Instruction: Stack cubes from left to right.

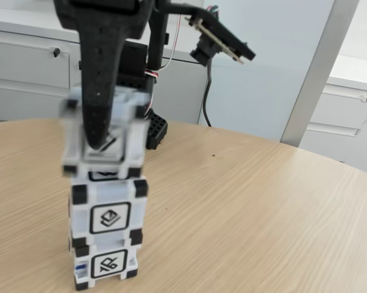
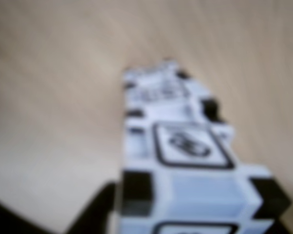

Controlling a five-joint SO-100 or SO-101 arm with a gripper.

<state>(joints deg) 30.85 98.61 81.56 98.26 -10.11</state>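
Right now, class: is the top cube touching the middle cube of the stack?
Cannot tell. In the fixed view the top cube is motion-blurred over the middle cube, hiding any gap; the wrist view is blurred too.

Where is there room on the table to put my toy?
The table is bare to the right of the cube stack in the fixed view, out to its curved edge. It is crowded at the stack, where the end effector sits on the top cube.
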